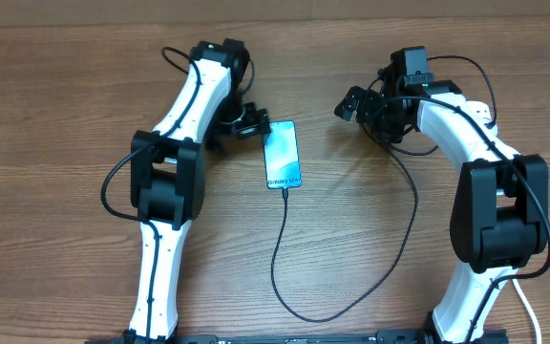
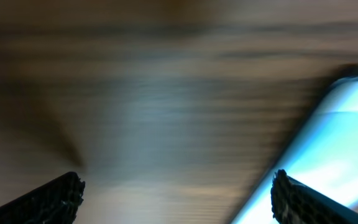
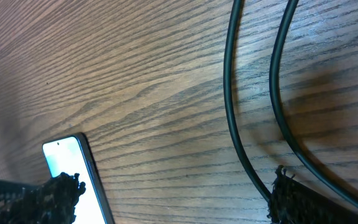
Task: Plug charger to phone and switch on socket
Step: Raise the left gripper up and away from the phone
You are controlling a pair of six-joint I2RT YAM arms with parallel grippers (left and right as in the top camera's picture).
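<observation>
Overhead, on the brown wood-grain surface (image 1: pixel 55 105), the left pincer (image 1: pixel 254 122) stands released just beside the far left corner of the slim dark-framed smartphone with a glowing cyan screen (image 1: pixel 283 154), and the right pincer (image 1: pixel 349 103) is likewise released and empty, apart to the phone's right. The long thin black charger cable (image 1: pixel 273 263) meets the phone's near end, loops across the surface and runs toward the right pincer. Small writing at that end of the screen seems to read "Galaxy".

Matt wood-grain table (image 1: pixel 65 105), glossy phone (image 1: pixel 283 155) screen, smooth blk charger cable (image 1: pixel 275 253).
</observation>
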